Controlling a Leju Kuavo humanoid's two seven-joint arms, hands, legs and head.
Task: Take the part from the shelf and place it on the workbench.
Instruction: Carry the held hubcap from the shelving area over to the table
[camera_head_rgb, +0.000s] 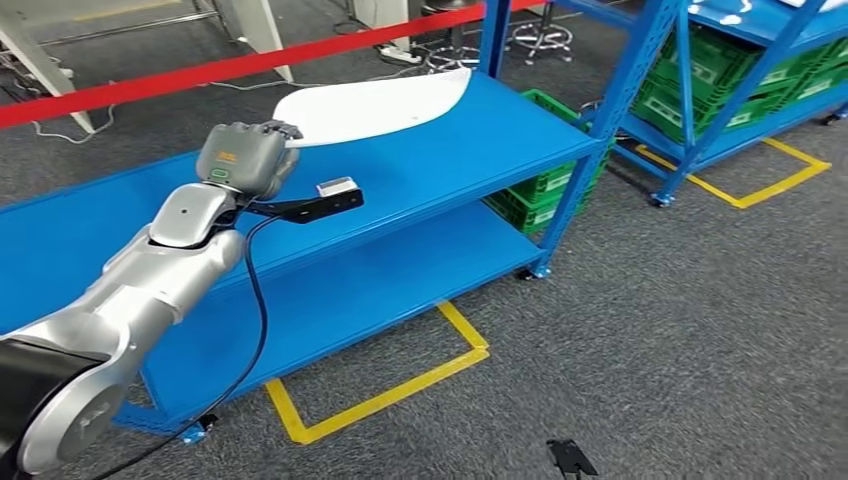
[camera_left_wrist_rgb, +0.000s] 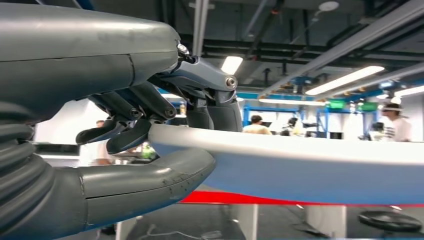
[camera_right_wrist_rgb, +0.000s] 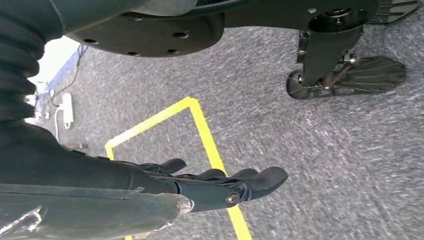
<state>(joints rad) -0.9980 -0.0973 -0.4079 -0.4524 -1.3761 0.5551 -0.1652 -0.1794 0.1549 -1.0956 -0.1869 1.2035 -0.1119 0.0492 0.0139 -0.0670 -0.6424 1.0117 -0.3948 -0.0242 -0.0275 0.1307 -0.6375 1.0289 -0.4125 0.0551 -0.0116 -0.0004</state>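
The grey carpeted floor (camera_head_rgb: 700, 330) takes up the largest share of the head view, running from the centre out to 3 and 6 o'clock, with yellow tape outlines (camera_head_rgb: 380, 395) marked on it. Next in size is the blue shelf (camera_head_rgb: 480, 150), a low two-level rack crossing the frame from 9 o'clock toward 1 o'clock; a second blue rack (camera_head_rgb: 740, 60) stands at 2 o'clock, holding green crates (camera_head_rgb: 700, 100). More green crates (camera_head_rgb: 545, 185) sit behind the near shelf's right end. A red barrier strip (camera_head_rgb: 230, 68) stretches across from 9 to 12 o'clock.

The silver left arm (camera_head_rgb: 150, 270) rises from 8 o'clock toward the centre of the shelf top. The white part (camera_head_rgb: 375, 108), a flat, elongated curved panel, is held in the air above the top level of the blue shelf at about 12 o'clock. The left hand (camera_head_rgb: 245, 158) sits at the part's near, narrow end. In the left wrist view the left hand (camera_left_wrist_rgb: 165, 125) grips that edge of the part (camera_left_wrist_rgb: 300, 165), dark fingers (camera_left_wrist_rgb: 145, 107) over its upper face and the thick thumb under its lower face.

In the right wrist view the right hand (camera_right_wrist_rgb: 220, 185) hangs over the floor (camera_right_wrist_rgb: 325, 150) beside a yellow tape line (camera_right_wrist_rgb: 205, 130), its fingers stretched out fairly straight and holding nothing.
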